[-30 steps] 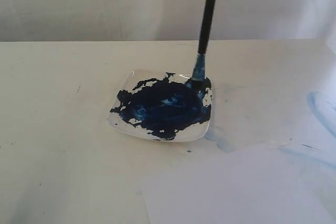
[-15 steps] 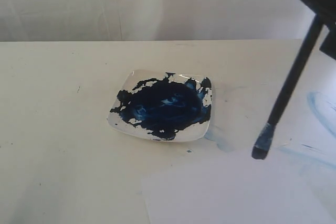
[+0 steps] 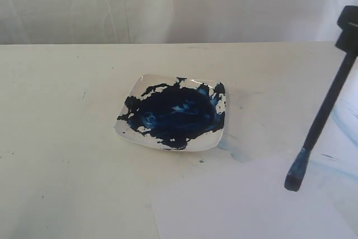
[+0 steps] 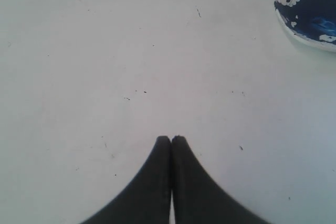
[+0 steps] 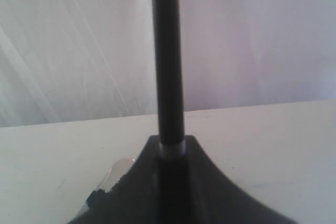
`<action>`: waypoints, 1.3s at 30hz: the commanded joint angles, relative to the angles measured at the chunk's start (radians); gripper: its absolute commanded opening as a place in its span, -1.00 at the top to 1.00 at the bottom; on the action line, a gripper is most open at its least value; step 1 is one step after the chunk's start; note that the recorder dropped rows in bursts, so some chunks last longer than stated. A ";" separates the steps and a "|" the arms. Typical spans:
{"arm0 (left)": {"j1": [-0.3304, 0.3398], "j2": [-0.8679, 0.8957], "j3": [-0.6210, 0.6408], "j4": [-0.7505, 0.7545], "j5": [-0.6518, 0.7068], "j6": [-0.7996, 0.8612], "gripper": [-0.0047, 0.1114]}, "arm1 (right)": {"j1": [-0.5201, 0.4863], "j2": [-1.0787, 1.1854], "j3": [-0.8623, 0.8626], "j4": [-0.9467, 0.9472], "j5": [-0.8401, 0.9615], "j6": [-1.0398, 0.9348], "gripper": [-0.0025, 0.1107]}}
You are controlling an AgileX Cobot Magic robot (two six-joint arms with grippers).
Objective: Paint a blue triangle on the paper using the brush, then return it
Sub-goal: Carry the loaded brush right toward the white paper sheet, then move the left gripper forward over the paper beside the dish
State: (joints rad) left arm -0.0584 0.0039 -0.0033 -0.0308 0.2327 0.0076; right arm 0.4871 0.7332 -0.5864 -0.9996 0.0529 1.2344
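One loaded stroke awaits as the long black-handled paintbrush, clenched in the right jaws, tilts its blue bristles over the white rectangular paper sheet; a light, steady touchdown suits best, left jaws pinched together, empty.

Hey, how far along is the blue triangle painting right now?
Done: the brush is picked up, its bristles dark with blue paint. In hand: the right gripper clamps it, tip down at the edge of the paper; contact is unclear. Left: the paper shows no triangle yet, and the brush has to go back. The left gripper is shut on nothing.
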 commanded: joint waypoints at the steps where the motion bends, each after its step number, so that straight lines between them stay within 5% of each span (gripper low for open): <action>1: -0.004 -0.004 0.003 0.002 0.001 0.009 0.92 | -0.063 0.111 -0.075 0.007 -0.139 0.003 0.96; 6: -0.004 -0.004 0.003 0.002 0.001 0.009 0.92 | -0.194 0.240 -0.145 -0.016 -0.439 0.136 0.96; 10: -0.004 -0.004 0.003 0.002 -0.003 0.033 0.92 | -0.434 0.400 -0.214 -0.340 -0.880 0.463 0.96; 14: -0.004 -0.004 0.003 0.002 -0.069 0.046 0.92 | -0.619 0.449 -0.220 -0.400 -1.189 0.405 0.96; 21: -0.004 -0.004 0.003 -0.020 -0.233 0.010 0.92 | -0.638 0.449 -0.164 -0.411 -1.274 0.168 0.96; 30: -0.004 -0.004 0.003 -0.047 -0.836 -0.227 0.92 | -0.597 0.449 -0.121 -0.413 -1.274 0.158 0.96; 31: -0.004 -0.004 -0.004 -0.059 -0.793 -0.224 0.92 | -0.594 0.449 -0.121 -0.413 -1.274 0.158 0.96; 34: -0.004 0.147 -0.163 0.046 -0.385 -0.216 0.92 | -0.566 0.449 -0.121 -0.411 -1.274 0.152 0.96; 39: -0.045 0.535 -0.395 0.219 -0.125 -0.209 0.92 | -0.537 0.449 -0.121 -0.411 -1.274 0.110 0.96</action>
State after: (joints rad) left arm -0.0710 0.4076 -0.3186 0.1514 0.0000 -0.2058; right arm -0.0589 1.1825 -0.7116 -1.4218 -1.2108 1.3707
